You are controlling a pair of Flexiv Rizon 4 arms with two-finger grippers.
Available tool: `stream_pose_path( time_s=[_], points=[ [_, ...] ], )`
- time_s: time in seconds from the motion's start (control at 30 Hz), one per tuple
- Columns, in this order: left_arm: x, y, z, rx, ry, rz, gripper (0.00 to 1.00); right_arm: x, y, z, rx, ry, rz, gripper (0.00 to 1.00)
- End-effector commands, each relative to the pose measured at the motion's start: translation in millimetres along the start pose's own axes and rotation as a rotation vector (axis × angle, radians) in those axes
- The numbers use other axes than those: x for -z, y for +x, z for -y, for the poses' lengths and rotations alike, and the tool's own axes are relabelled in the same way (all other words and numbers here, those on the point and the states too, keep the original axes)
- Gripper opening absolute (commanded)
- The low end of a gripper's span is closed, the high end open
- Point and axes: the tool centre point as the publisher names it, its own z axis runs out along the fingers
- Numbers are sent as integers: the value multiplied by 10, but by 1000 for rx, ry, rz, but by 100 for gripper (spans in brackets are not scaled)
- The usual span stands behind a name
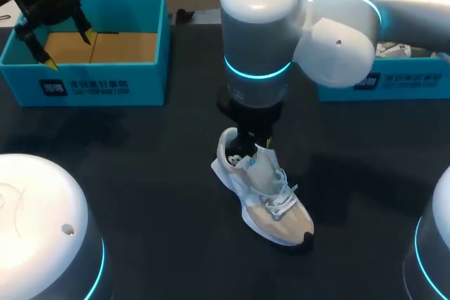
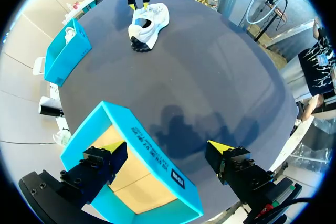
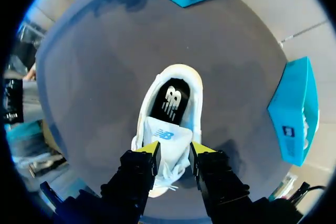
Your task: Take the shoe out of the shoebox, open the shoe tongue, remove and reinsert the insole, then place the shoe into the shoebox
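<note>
Shoebox first, well off to the far left of the shoe: the left gripper hangs over its open top, spread wide and holding nothing. Out in the middle of the tabletop the shoe sits upright on its sole, heel toward the far side, toe pointing near and a little right, so its long axis slants away from the shoebox. The right gripper stands straight above the shoe's heel end, right at the raised tongue. Whether it actually has the tongue pinched I cannot tell. The right gripper is much the nearer to the shoe, so I'd judge the tongue and the dark insole fall to it.
</note>
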Motion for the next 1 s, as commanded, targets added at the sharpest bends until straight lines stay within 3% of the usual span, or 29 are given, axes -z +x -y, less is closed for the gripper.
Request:
stream_pose_path(
  time_s=[0.03, 0.13, 0.17, 0.23, 0.27, 0.4, 0.67, 0.8, 1.0],
  points=[
    [-2, 0, -4, 0, -2, -2, 100, 216, -69, -21, 126, -25, 18, 42],
    [-2, 0, -4, 0, -2, -2, 100, 267, -140, -116, 263, -47, 7, 54],
    [-2, 0, -4, 0, -2, -2, 100, 276, -163, -152, 310, -49, 5, 63],
    [-2, 0, -4, 0, -2, -2, 100, 296, -194, -222, 410, -83, -5, 95],
    [-2, 0, -4, 0, -2, -2, 100, 304, -206, -257, 468, -95, -2, 100],
    [-2, 0, -4, 0, -2, -2, 100, 324, -193, -348, 801, -169, -126, 100],
    [-2, 0, -4, 0, -2, -2, 100, 324, -193, -348, 801, -169, -126, 100],
    [-2, 0, -4, 0, -2, -2, 100, 245, -77, -578, 967, -61, -39, 100],
    [-2, 0, -4, 0, -2, -2, 100, 154, -70, -732, 1081, -45, 45, 100]
  ],
)
